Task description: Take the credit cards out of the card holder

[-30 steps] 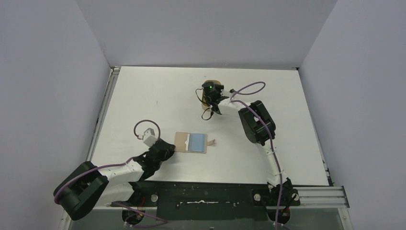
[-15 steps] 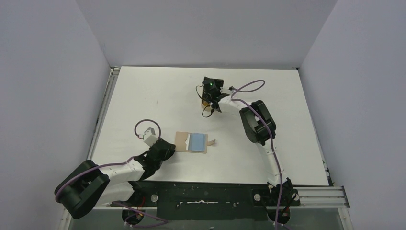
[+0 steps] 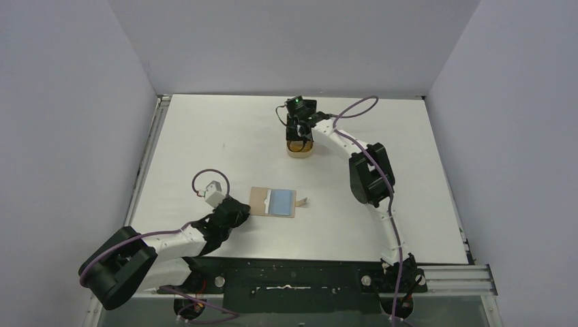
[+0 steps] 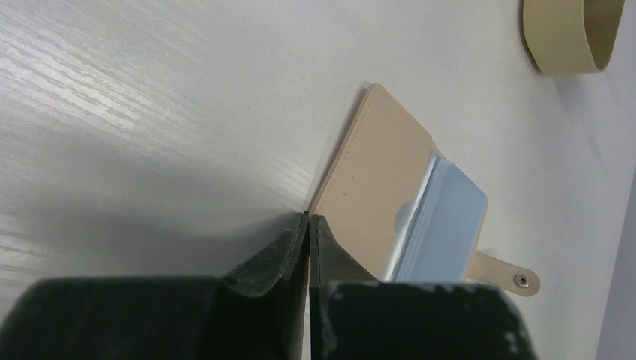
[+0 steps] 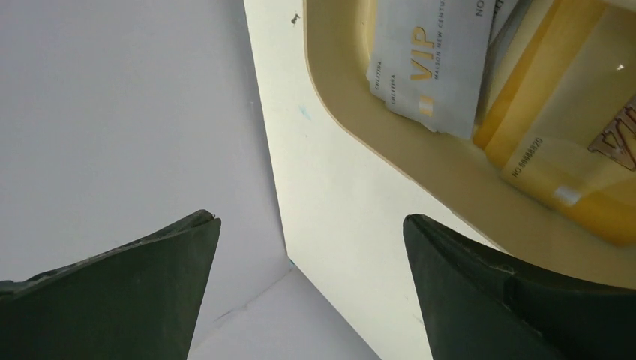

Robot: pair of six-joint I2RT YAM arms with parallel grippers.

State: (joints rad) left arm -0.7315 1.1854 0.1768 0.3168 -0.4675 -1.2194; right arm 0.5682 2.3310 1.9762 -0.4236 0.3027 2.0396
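Two left fingers (image 4: 277, 255) pressed together, tips touching card holder (image 4: 375, 172) corner.

My right gripper (image 5: 311, 219): jaws spread wide, dark fingertips (image 5: 161, 259) at lower left and lower right of frame. White table (image 5: 337, 217) shows between them, running up through middle. Grey wall (image 5: 120, 97) fills left side. Tan dish (image 5: 390, 154) with raised rim sits upper right. Inside dish: white card (image 5: 431, 64) with gold "VIP" lettering, up against yellow card (image 5: 559, 142) with printed number line. Small dark speck (image 5: 295, 18) on table at top edge, just beside dish rim.
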